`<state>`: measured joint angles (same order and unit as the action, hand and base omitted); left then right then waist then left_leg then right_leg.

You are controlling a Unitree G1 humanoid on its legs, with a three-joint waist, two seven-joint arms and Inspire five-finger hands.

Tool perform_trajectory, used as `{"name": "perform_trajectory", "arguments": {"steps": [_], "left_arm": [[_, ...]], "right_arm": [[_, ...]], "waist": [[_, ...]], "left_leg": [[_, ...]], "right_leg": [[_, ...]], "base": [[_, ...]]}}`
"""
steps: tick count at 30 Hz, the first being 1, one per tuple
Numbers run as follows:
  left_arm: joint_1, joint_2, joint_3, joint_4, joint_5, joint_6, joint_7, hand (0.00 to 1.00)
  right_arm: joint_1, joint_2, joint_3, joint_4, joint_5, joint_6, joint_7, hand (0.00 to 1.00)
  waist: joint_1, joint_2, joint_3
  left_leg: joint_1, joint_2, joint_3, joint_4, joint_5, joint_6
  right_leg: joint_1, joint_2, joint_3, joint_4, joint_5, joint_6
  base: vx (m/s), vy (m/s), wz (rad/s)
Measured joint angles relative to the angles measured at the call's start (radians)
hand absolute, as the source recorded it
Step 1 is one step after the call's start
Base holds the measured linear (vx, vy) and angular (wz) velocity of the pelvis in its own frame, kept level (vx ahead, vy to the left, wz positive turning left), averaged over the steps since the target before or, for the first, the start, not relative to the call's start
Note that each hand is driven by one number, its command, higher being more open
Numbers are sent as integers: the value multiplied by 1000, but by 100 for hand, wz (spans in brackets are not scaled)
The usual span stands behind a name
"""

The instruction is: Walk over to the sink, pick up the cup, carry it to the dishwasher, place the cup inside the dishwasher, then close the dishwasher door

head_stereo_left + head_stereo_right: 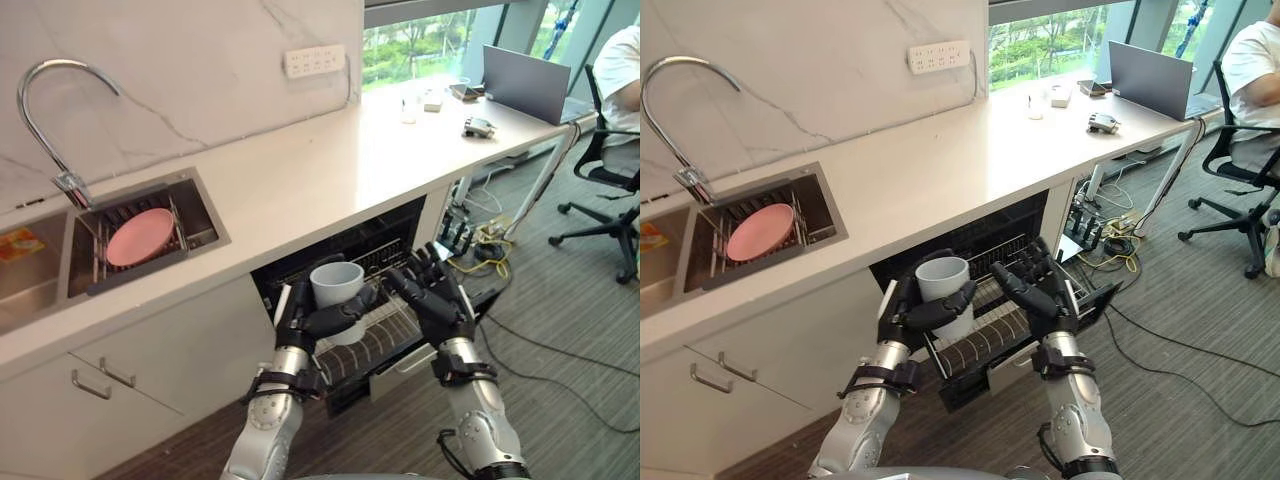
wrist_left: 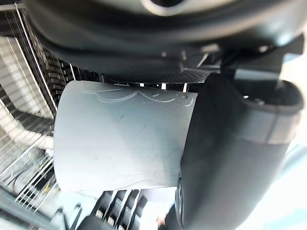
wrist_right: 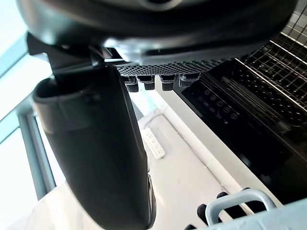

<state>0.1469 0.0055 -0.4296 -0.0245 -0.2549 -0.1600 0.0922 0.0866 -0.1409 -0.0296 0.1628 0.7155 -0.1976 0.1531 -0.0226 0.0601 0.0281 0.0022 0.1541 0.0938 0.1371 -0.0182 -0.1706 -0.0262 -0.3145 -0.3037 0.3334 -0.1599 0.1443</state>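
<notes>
A pale grey cup (image 1: 337, 285) stands upright in my left hand (image 1: 300, 322), whose fingers and thumb are curled round its side. In the left wrist view the cup (image 2: 120, 143) lies against the palm with the thumb (image 2: 230, 153) pressed on it. It hangs just above the pulled-out wire rack (image 1: 372, 342) of the open dishwasher (image 1: 375, 238) under the counter. To the cup's right, my right hand (image 1: 435, 295) hovers over the rack's right side with straight fingers, holding nothing.
The steel sink (image 1: 205, 222) with a pink plate (image 1: 140, 235) and a curved faucet (image 1: 45, 95) lies to the left in the white counter (image 1: 330, 160). Cables (image 1: 490, 240) lie on the floor at right. A seated person (image 1: 620, 75) and laptop (image 1: 525, 82) are far right.
</notes>
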Motion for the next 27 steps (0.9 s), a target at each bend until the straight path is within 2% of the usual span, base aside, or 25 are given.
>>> {"name": "perform_trajectory", "arguments": {"steps": [1, 2, 3, 4, 5, 6, 8, 9, 10, 11, 15, 17, 21, 23, 24, 25, 26, 27], "left_arm": [[-7, -7, 0, -3, 0, 2, -11, 0], [-9, -2, 10, -3, 0, 4, -17, 0], [0, 1, 43, -4, 0, 13, -26, 0], [20, 11, 92, -5, 0, 24, -33, 0], [30, 23, 124, -11, 0, 25, -35, 0], [40, 34, 175, -14, 0, 25, -35, 0], [45, 59, 272, -15, -4, 24, -27, 0], [45, 67, 278, -15, -6, 23, -26, 0], [47, 75, 275, -15, -14, 23, -25, 0], [47, 70, 264, -14, -22, 23, -23, 0], [49, 57, 171, -15, -21, 16, -24, 0], [49, 46, 137, -15, -19, -8, -20, 0], [46, 37, 131, -22, -16, -28, 28, 0], [54, 29, 128, -48, -10, -36, 56, 0], [55, 28, 128, -61, 2, -48, 65, 0], [57, 21, 128, -75, 2, -59, 68, 0], [57, 16, 131, -82, 2, -64, 73, 0], [56, 11, 139, -84, 1, -75, 73, 0]], "right_arm": [[-6, 5, -4, 13, 9, -17, -30, 100], [-10, 19, -4, 29, 11, -23, -42, 100], [-14, 38, -2, 50, 11, -23, -53, 100], [-15, 70, 3, 73, 8, -22, -53, 100], [-19, 90, 13, 80, 6, -21, -53, 100], [-20, 115, 33, 82, -1, -21, -52, 100], [-20, 130, 69, 78, -41, -21, -42, 100], [-18, 130, 71, 76, -41, -20, -40, 100], [-7, 130, 74, 62, -40, -18, -38, 100], [6, 126, 73, 45, -39, -18, -28, 100], [74, 117, 43, -18, -35, -21, 5, 100], [82, 125, 31, -76, -27, -30, 9, 100], [82, 133, 37, -202, -11, -59, 21, 100], [86, 138, 36, -249, -8, -70, 21, 100], [95, 140, 35, -277, -11, -77, 21, 100], [110, 136, 36, -319, -12, -82, 24, 100], [115, 135, 35, -338, -13, -84, 31, 100], [119, 136, 27, -353, -11, -98, 47, 100]], "waist": [[1, 6, 0], [7, -11, 7], [21, -8, 11], [40, 3, 10], [48, 4, 14], [51, -3, 21], [48, -4, 29], [49, -5, 30], [49, -7, 31], [41, -8, 33], [27, -17, 38], [33, -35, 42], [31, -38, 41], [33, -38, 45], [35, -44, 52], [38, -36, 56], [37, -32, 60], [34, -47, 64]], "left_leg": [[13, -33, 12, -14, -49, 37], [17, -61, 22, -8, -53, 48], [16, -83, 53, 7, -71, 80], [18, -83, 95, 9, -85, 110], [20, -82, 115, 7, -90, 119], [20, -81, 136, 7, -94, 127], [5, -72, 145, 8, -92, 150], [1, -70, 142, 8, -91, 154], [-8, -73, 131, 10, -90, 159], [-14, -79, 114, 16, -89, 158], [-21, -96, 55, 18, -79, 157], [-13, -97, 50, 5, -75, 153], [-18, -91, 58, 28, -86, 147], [-70, -59, 62, 170, -139, 148], [-143, -26, 78, 352, -155, 160], [-213, 19, 85, 520, -151, 161], [-235, 38, 87, 575, -145, 152], [-239, 49, 93, 608, -139, 141]], "right_leg": [[-14, -37, 12, 14, 10, 18], [-20, -62, 22, 24, 18, 19], [-47, -90, 8, 40, 64, -37], [-56, -92, -33, 12, 122, -91], [-57, -90, -54, -1, 138, -108], [-58, -77, -76, 6, 135, -102], [-26, 25, -97, -53, 104, -64], [-12, 54, -96, -81, 99, -58], [30, 124, -73, -172, 93, -55], [59, 155, -30, -229, 105, -55], [78, 156, 57, -226, 103, -65], [85, 156, 58, -227, 90, -67], [90, 158, 64, -223, 63, -55], [96, 168, 55, -195, 33, -65], [105, 177, 48, -171, 17, -67], [118, 194, 42, -153, 0, -73], [130, 200, 40, -145, -13, -80], [150, 192, 33, -145, -20, -82]], "base": [[-24, 421, -9], [-64, 407, -34], [-94, 368, -72], [-106, 354, -89], [-101, 334, -84], [-82, 271, -57], [-48, 212, -26], [4, 120, 11], [17, 59, 27], [39, 33, 40], [96, 43, 49], [42, -12, 15], [-13, -47, -2], [-31, -40, 14], [-51, -45, 17], [-60, -48, 15], [-38, -18, 16], [-9, 40, 11]]}}
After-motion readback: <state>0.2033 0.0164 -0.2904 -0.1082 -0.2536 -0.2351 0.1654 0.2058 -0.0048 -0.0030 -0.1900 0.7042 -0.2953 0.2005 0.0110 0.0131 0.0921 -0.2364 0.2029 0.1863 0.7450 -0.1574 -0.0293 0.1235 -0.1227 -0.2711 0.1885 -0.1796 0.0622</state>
